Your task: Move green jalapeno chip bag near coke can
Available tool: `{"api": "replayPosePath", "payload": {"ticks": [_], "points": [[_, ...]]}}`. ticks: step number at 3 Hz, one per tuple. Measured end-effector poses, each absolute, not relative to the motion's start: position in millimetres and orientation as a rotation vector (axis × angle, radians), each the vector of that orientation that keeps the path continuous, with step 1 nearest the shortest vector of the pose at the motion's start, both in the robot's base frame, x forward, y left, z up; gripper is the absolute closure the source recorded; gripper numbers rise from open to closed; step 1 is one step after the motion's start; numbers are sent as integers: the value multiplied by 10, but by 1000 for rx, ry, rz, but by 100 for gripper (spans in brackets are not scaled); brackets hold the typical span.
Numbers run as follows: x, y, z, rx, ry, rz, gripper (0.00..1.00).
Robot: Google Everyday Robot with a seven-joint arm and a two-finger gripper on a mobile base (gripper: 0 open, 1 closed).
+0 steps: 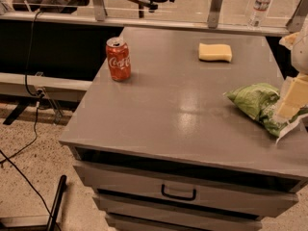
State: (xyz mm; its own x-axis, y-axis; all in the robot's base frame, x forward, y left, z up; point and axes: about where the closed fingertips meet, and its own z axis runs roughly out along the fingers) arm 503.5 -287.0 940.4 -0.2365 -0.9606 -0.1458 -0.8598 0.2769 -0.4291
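Observation:
The green jalapeno chip bag (pixel 257 105) lies crumpled at the right edge of the grey cabinet top (pixel 183 95). My gripper (pixel 291 99), cream coloured, comes in from the right edge of the camera view and sits over the bag's right end, partly cut off by the frame. The coke can (pixel 118 59) stands upright near the far left edge of the top, well apart from the bag.
A yellow sponge (pixel 215 52) lies at the back of the top. A clear water bottle (pixel 260 5) stands on the ledge behind. The cabinet has drawers with a dark handle (pixel 178 193) in front. Cables (pixel 29 129) run across the floor at left.

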Motion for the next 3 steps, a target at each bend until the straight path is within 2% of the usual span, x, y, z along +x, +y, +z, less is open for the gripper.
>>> {"api": "replayPosePath", "payload": {"ticks": [3], "points": [[5095, -3018, 9032, -1672, 2245, -278, 0]]}}
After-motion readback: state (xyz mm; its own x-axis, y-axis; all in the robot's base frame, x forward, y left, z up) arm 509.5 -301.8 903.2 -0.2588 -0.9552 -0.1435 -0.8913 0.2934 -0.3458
